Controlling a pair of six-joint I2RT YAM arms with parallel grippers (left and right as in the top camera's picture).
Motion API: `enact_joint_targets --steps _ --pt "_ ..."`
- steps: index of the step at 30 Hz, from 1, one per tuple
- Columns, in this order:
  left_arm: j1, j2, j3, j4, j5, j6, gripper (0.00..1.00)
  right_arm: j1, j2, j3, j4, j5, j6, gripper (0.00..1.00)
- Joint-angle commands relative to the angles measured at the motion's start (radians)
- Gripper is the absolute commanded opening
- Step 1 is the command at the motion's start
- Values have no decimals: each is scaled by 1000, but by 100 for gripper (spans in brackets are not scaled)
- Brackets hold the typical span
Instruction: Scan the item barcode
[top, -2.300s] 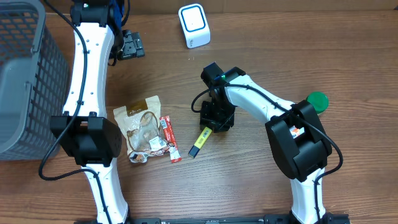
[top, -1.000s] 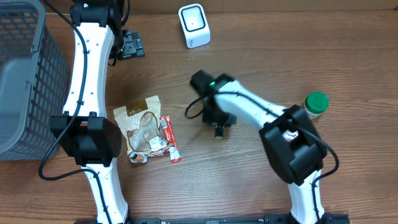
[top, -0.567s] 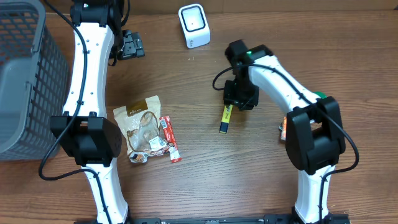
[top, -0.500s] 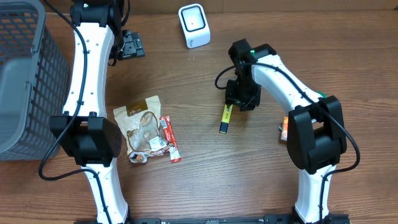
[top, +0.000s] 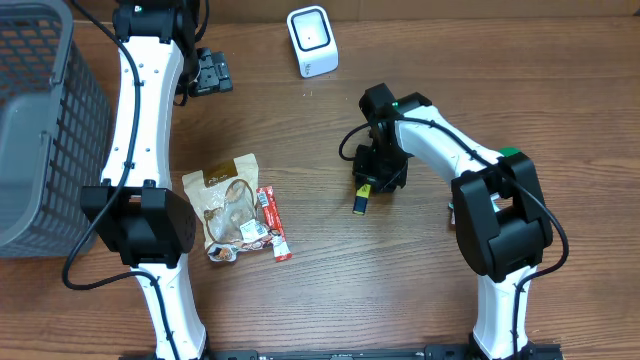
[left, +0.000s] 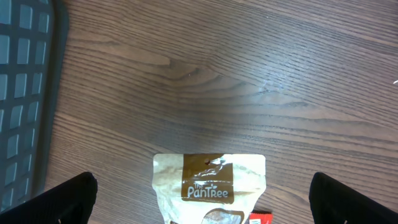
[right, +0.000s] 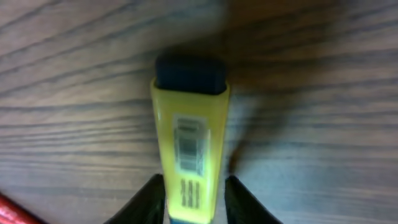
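Right wrist view: right claw (right: 194, 198) is still closing around the tail end of the yellow highlighter (right: 190, 127), one finger (right: 149, 200) beside each long side. Picture is soft, so the lack of a firm hold yet is a judgement. Dark cap (right: 189, 73) points away from the wrist. The barcode label (right: 188, 146) faces up toward the camera and sits clear of both fingers. Taking it by the tail is presumably deliberate, since it leaves the code uncovered.

Overhead: highlighter sits mid-table, sticking out from under the right claw toward the near edge, low over or on the wood; cannot tell which. Table (top: 420, 290) otherwise bare around it.

To the left, well apart from the highlighter: snack bag (top: 226, 205) lying flat, with a red bar (top: 272, 222) just beside it. Judged to be other items waiting their turn.

Far left: grey basket (top: 40, 120).

Far edge: white scanner (top: 312, 40), window facing up. It is well apart from the highlighter, so the code is not yet presented. Since the window looks up and the label also faces up, the next move probably calls for carrying the highlighter over and turning the label down toward the window.

Left claw (top: 210, 72) parked at the far side, jaws spread wide, holding nothing, clear of the right arm's path.
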Motion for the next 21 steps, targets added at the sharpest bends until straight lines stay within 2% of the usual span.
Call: enact_joint_targets --steps 1,5,7,16,21 --pt "2 -8 1 1 -13 22 100 8 -29 -52 44 -3 21 25" --pt "2 -8 1 1 -13 22 100 34 -29 -101 113 2 14 25" --pt "2 -8 1 1 -13 22 100 38 -29 -97 118 5 -14 33" --pt "2 -8 1 1 -13 22 100 18 -29 105 -48 48 -14 42" --pt "2 -8 1 1 -13 22 100 21 -29 92 -62 66 -10 41"
